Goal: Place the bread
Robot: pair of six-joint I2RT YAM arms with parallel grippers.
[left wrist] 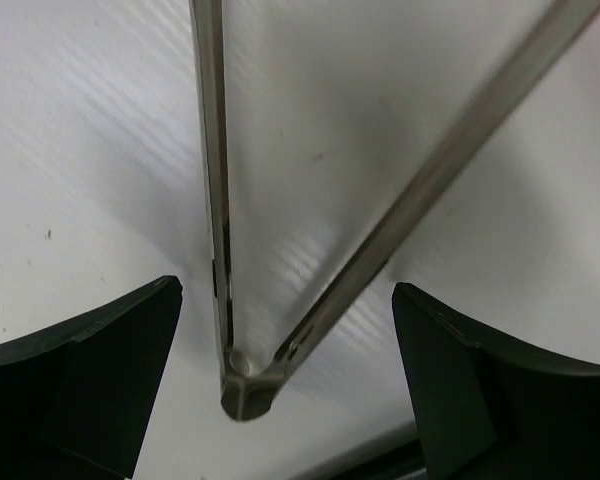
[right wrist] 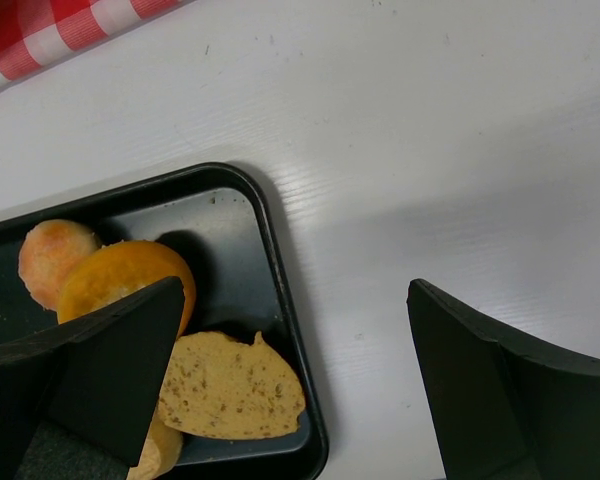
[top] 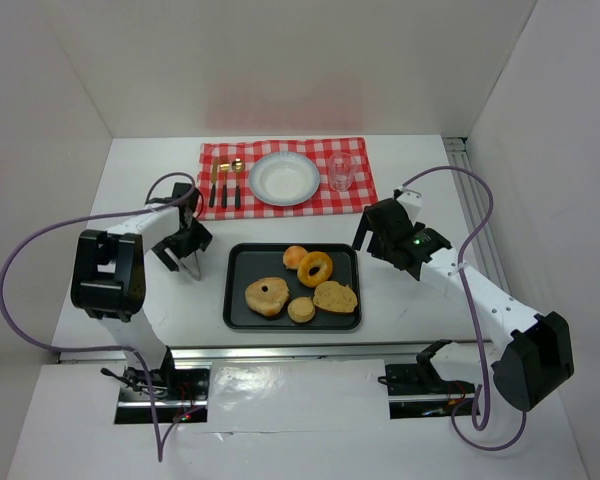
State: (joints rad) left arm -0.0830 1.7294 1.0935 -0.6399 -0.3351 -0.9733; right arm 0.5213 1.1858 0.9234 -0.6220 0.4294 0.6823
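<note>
A black tray point(top: 238, 300) at the table's middle holds several breads: a seeded slice point(top: 335, 297), an orange ring point(top: 315, 268), a small bun point(top: 295, 257), a holed roll point(top: 267, 296) and a round piece point(top: 301, 310). Metal tongs point(top: 194, 266) lie on the table left of the tray. My left gripper point(top: 183, 253) is low over them. In the left wrist view the tongs' hinge point(left wrist: 245, 390) lies between the open fingers point(left wrist: 90, 380), untouched. My right gripper point(top: 372, 235) is open and empty over the tray's right rim point(right wrist: 280, 290), by the seeded slice point(right wrist: 235, 390).
A red checked cloth point(top: 355, 195) at the back carries a white plate point(top: 284, 179), a clear glass point(top: 341, 171) and cutlery point(top: 225, 183). White walls enclose the table on three sides. A metal rail runs along the right edge point(top: 472, 200).
</note>
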